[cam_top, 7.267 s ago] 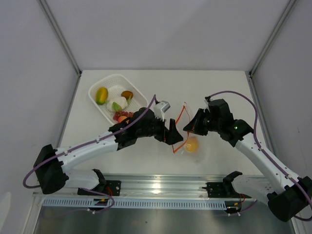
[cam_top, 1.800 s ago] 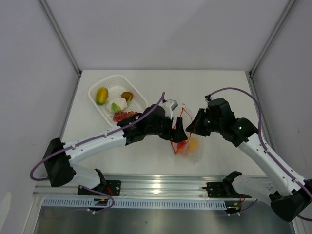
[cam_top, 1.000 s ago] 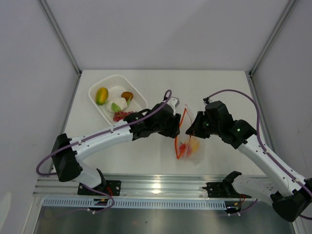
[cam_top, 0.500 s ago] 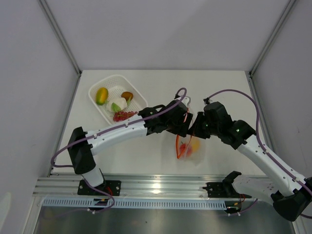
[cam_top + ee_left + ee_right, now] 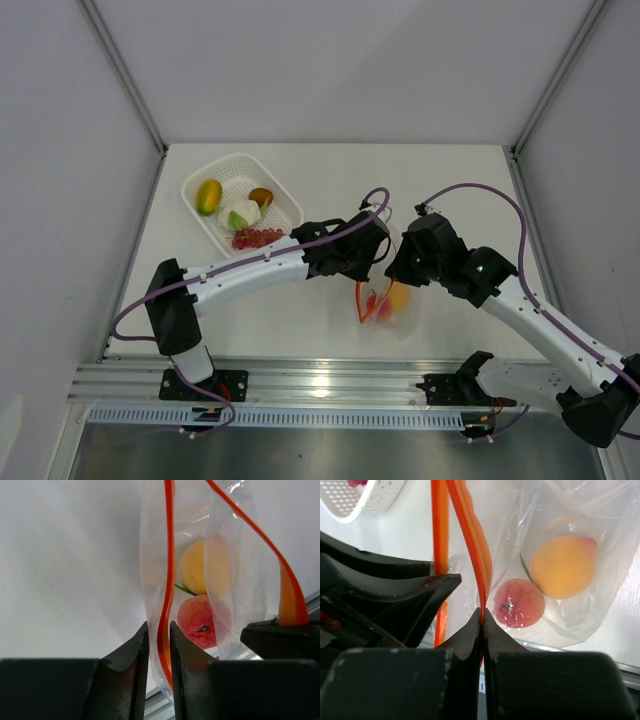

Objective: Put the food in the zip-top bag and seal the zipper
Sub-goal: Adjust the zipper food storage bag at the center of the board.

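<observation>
Pinching the zipper (image 5: 476,545) flat, the right gripper (image 5: 481,612) has its fingers fully together on one lip of the zip-top bag (image 5: 600,510). The left gripper (image 5: 159,627) straddles the other lip through a narrow slot (strip not visibly clamped). The bag mouth gapes between them. Inside the bag, at its closed end, a yellow-orange fruit (image 5: 562,567) and a red-pink fruit (image 5: 521,602) are touching. A white mesh basket (image 5: 285,195) sits well apart from the bag, on the left arm's side, holding a mango (image 5: 208,195), brown piece (image 5: 261,195), white-and-green piece (image 5: 241,213) and grape cluster (image 5: 256,237).
</observation>
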### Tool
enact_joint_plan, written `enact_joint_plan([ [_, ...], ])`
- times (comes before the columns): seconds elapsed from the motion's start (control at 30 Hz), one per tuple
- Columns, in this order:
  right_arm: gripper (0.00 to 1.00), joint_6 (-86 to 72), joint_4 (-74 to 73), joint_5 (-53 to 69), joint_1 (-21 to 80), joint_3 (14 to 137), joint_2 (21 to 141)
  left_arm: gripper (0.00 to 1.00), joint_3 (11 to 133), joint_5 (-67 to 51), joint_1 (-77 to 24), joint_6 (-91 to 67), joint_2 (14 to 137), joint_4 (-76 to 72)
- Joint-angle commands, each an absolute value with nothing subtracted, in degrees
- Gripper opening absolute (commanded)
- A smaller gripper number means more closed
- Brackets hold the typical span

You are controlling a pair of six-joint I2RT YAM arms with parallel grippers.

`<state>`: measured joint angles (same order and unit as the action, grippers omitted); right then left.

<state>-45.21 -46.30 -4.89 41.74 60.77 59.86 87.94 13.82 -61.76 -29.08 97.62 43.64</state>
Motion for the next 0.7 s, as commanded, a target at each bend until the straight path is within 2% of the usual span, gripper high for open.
enact_joint_plan([
  [0.0,0.00,-45.70,-48.51,-10.71,42.28,62.84,59.77,0.23,91.40,14.33,-62.23,-27.60,96.51,44.38],
  [0.07,0.00,-45.44,-49.92,-12.03,42.28,63.19,59.68,0.18,92.81,13.89,-62.23,-27.42,96.42,45.43],
  [0.3,0.00,-44.83,-53.35,-16.26,42.28,64.16,59.24,0.13,95.36,12.31,-62.23,-26.19,95.10,47.20],
  [0.43,0.00,-44.65,-54.23,-17.14,42.28,64.34,58.45,0.00,95.88,9.85,-62.14,-25.67,94.92,46.32],
  [0.67,0.00,-44.21,-55.28,-16.44,42.28,65.83,56.69,0.01,93.26,9.14,-62.31,-26.01,93.00,43.52],
])
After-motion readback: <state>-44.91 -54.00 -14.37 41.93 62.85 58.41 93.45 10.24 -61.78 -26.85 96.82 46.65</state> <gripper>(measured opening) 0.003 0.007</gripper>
